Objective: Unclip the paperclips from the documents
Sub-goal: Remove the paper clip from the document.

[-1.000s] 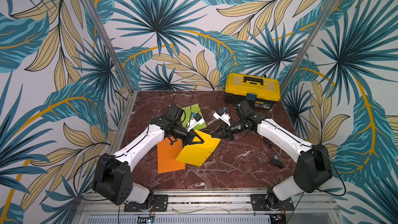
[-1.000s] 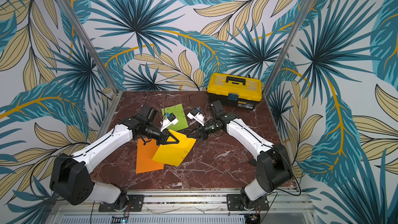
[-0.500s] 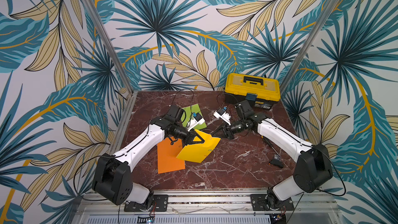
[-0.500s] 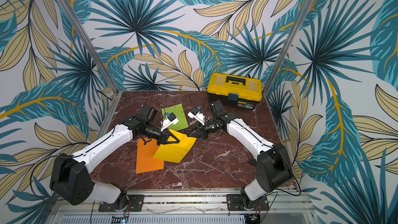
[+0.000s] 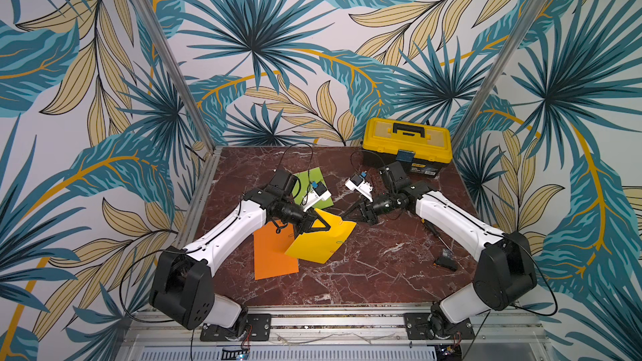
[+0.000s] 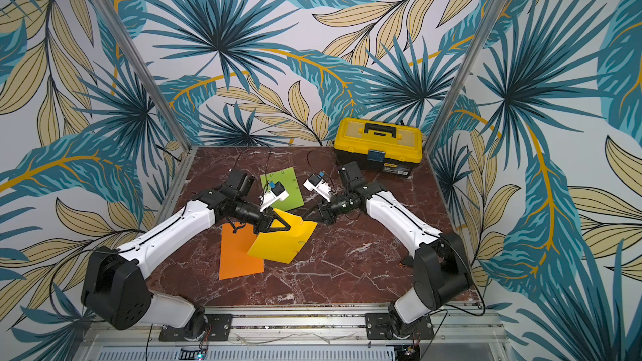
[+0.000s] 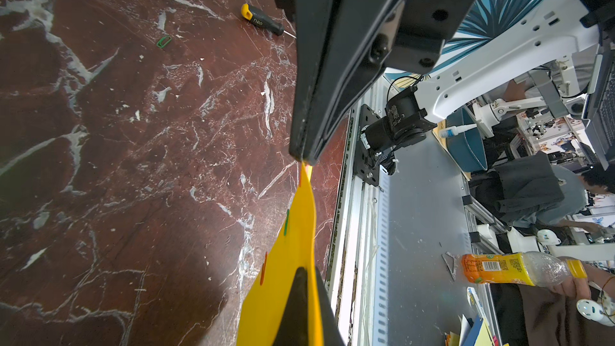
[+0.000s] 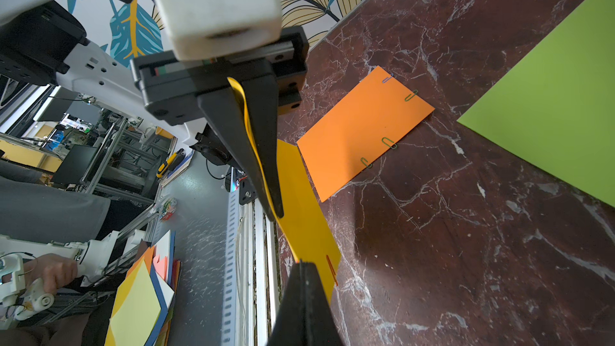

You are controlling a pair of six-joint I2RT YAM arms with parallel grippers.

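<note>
Left gripper [image 5: 326, 228] clamped on golden yellow sheet [image 5: 321, 244], raised, tilted, overlapping orange sheet [image 5: 272, 258] corner. Right gripper [image 5: 343, 217] pinched shut on edge away from orange sheet, beside red paperclip [image 8: 331, 270]. Paper looks light, floppy; clip tiny, slippery: best grab wire loop end

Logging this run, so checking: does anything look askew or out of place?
The golden yellow sheet is not flat: the left gripper pinches it and bends it upward, one corner overlapping the orange sheet, the right gripper shut at its far corner. A loose green paperclip lies on the table near a screwdriver.
</note>
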